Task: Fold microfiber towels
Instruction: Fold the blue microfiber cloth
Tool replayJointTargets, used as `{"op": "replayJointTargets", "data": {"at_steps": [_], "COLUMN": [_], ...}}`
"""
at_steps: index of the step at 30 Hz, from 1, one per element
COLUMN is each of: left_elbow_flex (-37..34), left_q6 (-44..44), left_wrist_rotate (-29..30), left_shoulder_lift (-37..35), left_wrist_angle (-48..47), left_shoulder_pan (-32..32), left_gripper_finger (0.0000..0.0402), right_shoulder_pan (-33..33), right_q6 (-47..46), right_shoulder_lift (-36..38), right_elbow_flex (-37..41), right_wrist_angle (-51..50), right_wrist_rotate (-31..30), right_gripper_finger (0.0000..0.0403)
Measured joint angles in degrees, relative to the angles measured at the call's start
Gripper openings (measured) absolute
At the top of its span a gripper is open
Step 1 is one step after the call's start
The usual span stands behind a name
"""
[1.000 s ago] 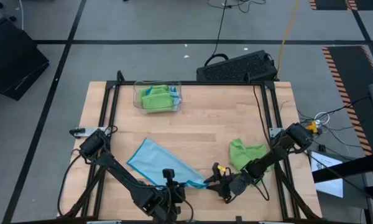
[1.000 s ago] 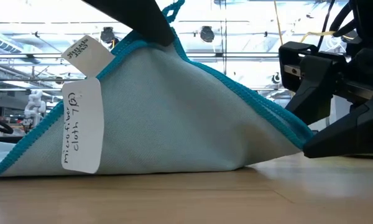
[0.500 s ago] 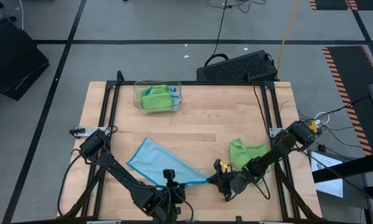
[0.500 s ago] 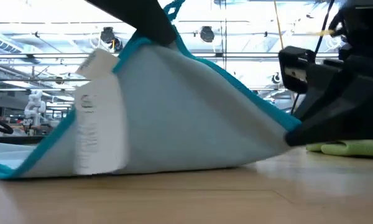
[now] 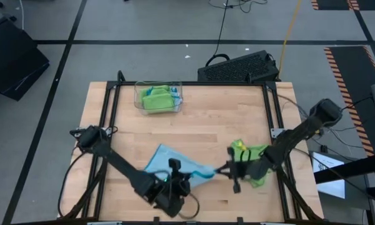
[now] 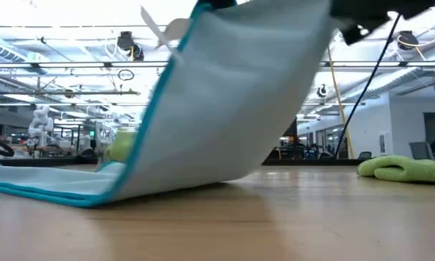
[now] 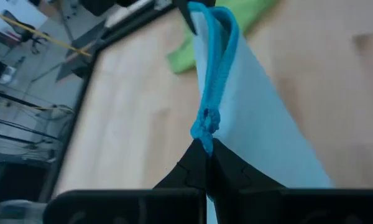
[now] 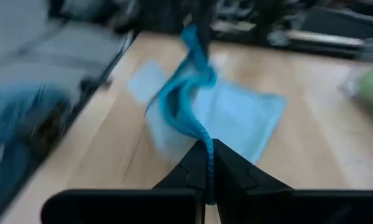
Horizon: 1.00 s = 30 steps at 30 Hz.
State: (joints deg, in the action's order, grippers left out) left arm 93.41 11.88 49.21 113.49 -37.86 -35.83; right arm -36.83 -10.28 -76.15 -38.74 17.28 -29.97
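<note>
- Blue towel (image 5: pixel 175 164) sits low in the centre of the high view, part lifted off the table (image 5: pixel 206 125), with its far end still flat on the wood at lower left of the low view.
- Left gripper (image 5: pixel 178 180), lower centre of the high view, is pinched fully closed on one teal-edged corner of the blue towel; in its wrist view the hem (image 7: pixel 206 121) bunches right at the meeting fingertips.
- Right gripper (image 5: pixel 228 170), just right of the towel in the high view, is likewise clamped tight on another edge; its wrist view shows the teal hem (image 8: pixel 196 121) rising from between the closed fingers.
- Between the two grips the cloth hangs as a slanted sheet across the upper middle of the low view (image 6: pixel 232 101).
- White tag (image 6: pixel 163 29) sticks out at the cloth's upper edge in the low view; any writing on it cannot be read.
- Green towel (image 5: pixel 250 155) lies crumpled at lower right of the high view, just beside the right arm, and shows at the right edge of the low view (image 6: pixel 406 168).
- Clear tray (image 5: pixel 139 94) stands at upper left of the table, holding green and blue cloths (image 5: pixel 157 99).
- No brand names are legible anywhere.
</note>
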Motion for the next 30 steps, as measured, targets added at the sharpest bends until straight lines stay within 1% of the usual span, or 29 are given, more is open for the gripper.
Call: {"op": "replayJointTargets", "data": {"at_steps": [3,6,8,10,12,15,17,19,21,23,25,30], "left_elbow_flex": [0.0,0.0,0.0,0.0,0.0,0.04,0.04,0.04,0.04,0.04,0.02,0.02], "left_q6": [-4.67,-8.91,-11.22,-12.56,-12.52,-10.75,-7.54,-5.73,-5.27,-5.07,-4.96,-8.66], "left_wrist_rotate": [-0.58,-1.9,-4.26,-7.67,-10.7,-14.73,-17.63,-17.36,-13.67,-10.34,-10.03,-10.13], "left_shoulder_lift": [-3.35,-8.66,-12.74,-16.82,-20.21,-23.13,-23.99,-24.82,-25.82,-26.74,-27.36,-27.4], "left_wrist_angle": [0.27,0.37,0.47,0.29,0.12,-0.96,-3.53,-6.78,-9.29,-9.82,-9.91,-10.08], "left_shoulder_pan": [3.53,7.03,9.23,11.1,12.6,13.67,13.85,14.36,15.25,17.06,19.19,24.48], "left_gripper_finger": [0.0006,0.0005,0.0004,0.0006,0.0007,0.0004,0.0005,0.0007,0.0004,0.0004,0.0006,0.0004], "right_shoulder_pan": [3.22,6.18,8.36,10.3,11.74,13.04,13.69,15.0,17.15,19.83,23.01,30.87], "right_q6": [-0.09,4.66,6.92,8.47,8.95,8.14,8.07,7.86,7.92,7.96,7.9,7.93], "right_shoulder_lift": [4.71,9.79,13.27,16.46,18.61,19.6,19.51,18.7,17.58,16.43,15.28,13.05], "right_elbow_flex": [0.0,-0.24,-1.73,-4.37,-7.59,-11.49,-13.29,-14.83,-16.22,-17.68,-19.48,-23.92], "right_wrist_angle": [2.35,3.33,1.69,-1.66,-7.27,-15.46,-18.26,-19.76,-19.92,-20.36,-21.1,-25.24], "right_wrist_rotate": [0.04,0.06,0.05,-0.08,-0.03,0.22,1.21,2.64,4.61,6.98,10.0,16.33], "right_gripper_finger": [0.0008,0.0009,0.0008,0.0008,0.0009,0.0009,0.0009,0.0009,0.0009,0.0009,0.0009,0.0009]}}
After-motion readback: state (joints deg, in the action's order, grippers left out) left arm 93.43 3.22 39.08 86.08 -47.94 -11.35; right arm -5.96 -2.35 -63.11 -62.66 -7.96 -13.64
